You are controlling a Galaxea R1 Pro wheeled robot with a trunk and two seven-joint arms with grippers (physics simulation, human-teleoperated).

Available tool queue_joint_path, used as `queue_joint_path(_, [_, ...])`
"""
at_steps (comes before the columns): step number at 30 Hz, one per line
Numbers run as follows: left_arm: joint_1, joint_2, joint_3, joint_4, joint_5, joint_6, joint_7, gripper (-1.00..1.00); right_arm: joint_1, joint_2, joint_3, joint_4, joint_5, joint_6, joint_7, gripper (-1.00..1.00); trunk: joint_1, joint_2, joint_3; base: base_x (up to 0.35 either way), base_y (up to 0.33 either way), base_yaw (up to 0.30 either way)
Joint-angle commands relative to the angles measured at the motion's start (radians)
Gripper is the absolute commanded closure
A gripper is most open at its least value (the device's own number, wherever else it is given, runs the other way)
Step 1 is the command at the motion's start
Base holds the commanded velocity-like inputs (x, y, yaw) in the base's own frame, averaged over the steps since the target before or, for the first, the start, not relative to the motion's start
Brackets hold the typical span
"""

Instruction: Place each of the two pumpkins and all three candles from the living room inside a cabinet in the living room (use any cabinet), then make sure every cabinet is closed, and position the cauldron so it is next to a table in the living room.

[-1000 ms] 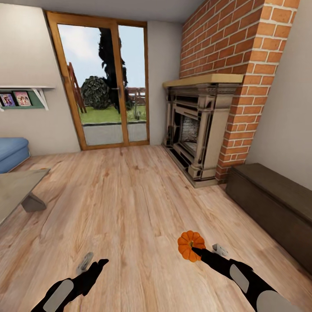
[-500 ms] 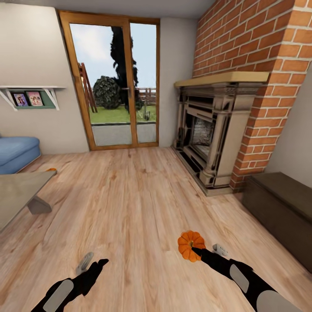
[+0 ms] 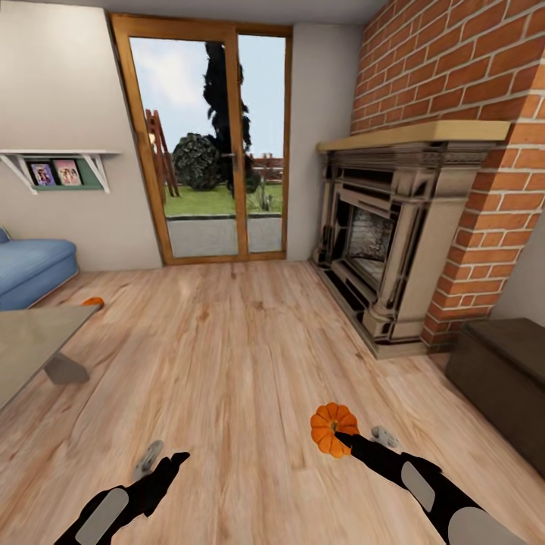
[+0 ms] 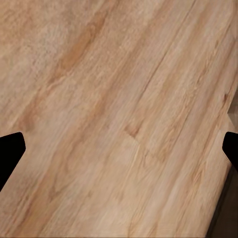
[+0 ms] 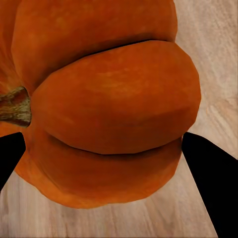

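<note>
A bright-orange ribbed pumpkin hangs above the wood floor with my right gripper shut on it. In the right wrist view this pumpkin sits squeezed between the two black fingertips. A second pumpkin lies on the floor far left, just past the grey table. My left gripper is open and holds nothing; in the left wrist view its fingertips stand wide apart over bare floorboards. The dark-brown cabinet stands at the right wall, its fronts shut.
A brick fireplace stands ahead on the right, beside the cabinet. A glass door lies straight ahead. A blue sofa and a white wall shelf are at the left. Wood floor stretches between them.
The camera has swung left, so the fireplace and cabinet slid right in the picture and the second pumpkin came into sight. Both arms keep their pose, the right one still gripping its pumpkin.
</note>
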Motion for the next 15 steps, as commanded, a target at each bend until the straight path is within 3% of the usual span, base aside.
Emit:
queue_joint_path(1, [-0.001, 0.001, -0.004, 0.000, 0.004, 0.001, -0.001, -1.00, -0.001, -0.001, 0.006, -0.002, -0.015, 0.004, -0.001, 1.00, 0.000, 0.000, -0.001, 0.336, 0.000, 0.109])
queue_joint_path(7, [-0.001, 0.001, -0.004, 0.000, 0.004, 0.000, -0.001, -1.00, -0.001, -0.001, 0.006, -0.002, -0.015, 0.004, -0.001, 1.00, 0.000, 0.000, -0.001, 0.336, 0.000, 0.198])
queue_joint_path(15, [-0.001, 0.001, -0.003, 0.000, 0.004, 0.000, -0.001, -1.00, -0.001, -0.001, 0.006, -0.003, -0.015, 0.004, -0.001, 1.00, 0.000, 0.000, -0.001, 0.336, 0.000, 0.038])
